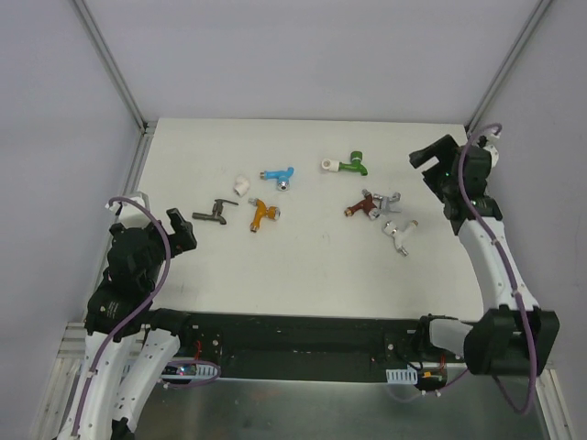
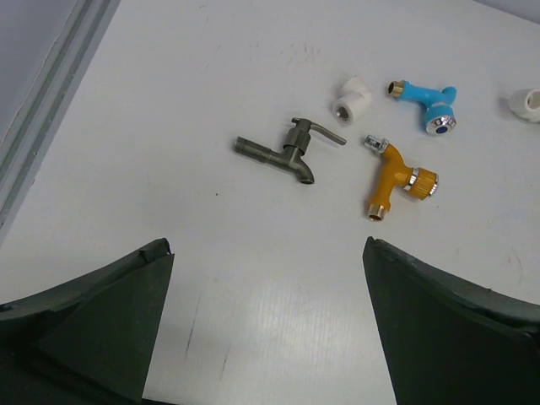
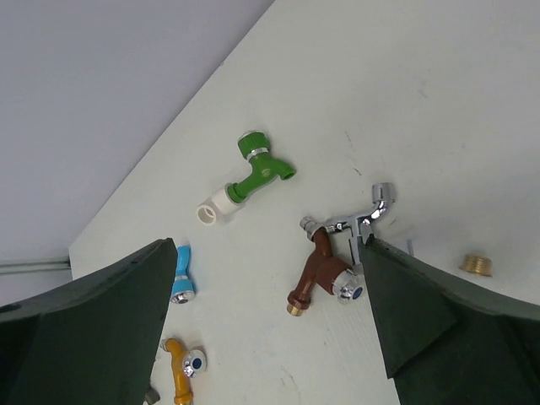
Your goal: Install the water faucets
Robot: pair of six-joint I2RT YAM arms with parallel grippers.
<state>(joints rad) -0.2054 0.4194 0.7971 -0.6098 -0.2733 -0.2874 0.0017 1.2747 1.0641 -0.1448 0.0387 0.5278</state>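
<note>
my left end effector (image 2: 268, 249) hangs spread wide, holding nothing, over the counter (image 1: 303, 266), with the dark grey faucet (image 2: 287, 152) and orange faucet (image 2: 390, 177) just ahead. my right end effector (image 3: 268, 245) is spread too, above the reddish-brown faucet (image 3: 319, 270), which lies against the silver faucet (image 3: 359, 218). the green faucet (image 3: 257, 173) lies farther off.

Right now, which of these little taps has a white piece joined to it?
The green faucet: a white fitting sits on its end; the other fitting lies loose.
</note>
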